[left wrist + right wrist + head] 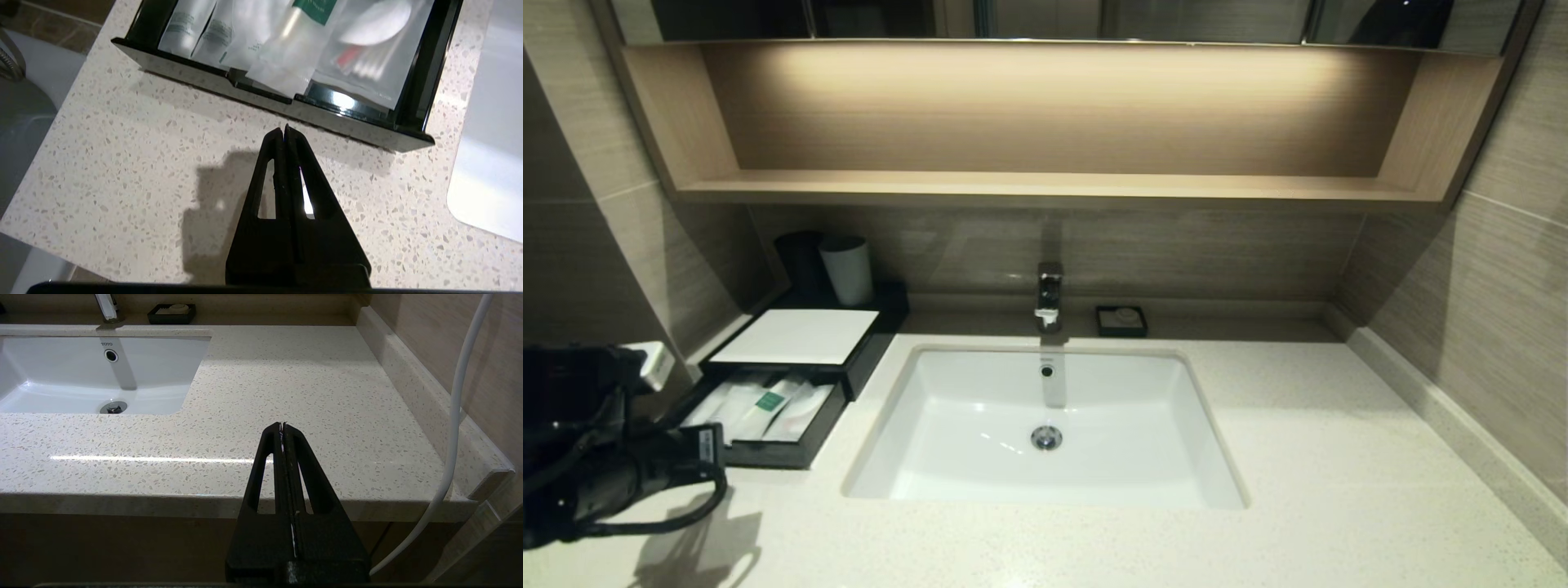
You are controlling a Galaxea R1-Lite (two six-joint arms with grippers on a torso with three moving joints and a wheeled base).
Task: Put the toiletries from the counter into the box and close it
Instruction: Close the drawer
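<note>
Hotel-style bathroom, speckled cream counter (1298, 457) around a white sink (1045, 425), a lit wooden niche above: your box (800, 336) sits at the counter's left end, its black drawer (768, 452) pulled out toward you. The toiletries already lie inside it: paper-wrapped sticks (192, 24), one packet with a green label (769, 401) and a translucent plastic packet (367, 45) fill the compartments, and you can find none left on the stone in any view. By that showing the packing looks done and the closing remains, since the drawer front (286, 106) stands well clear of the box body. Your left gripper (285, 131) hangs over bare counter just short of that front, its fingers pressed together, gripping nothing and touching nothing you can make out. Your right gripper (282, 426), likewise pinched closed and empty, sits parked off the counter's front edge on the far side of the sink. A push on the drawer front looks to be the next job.
</note>
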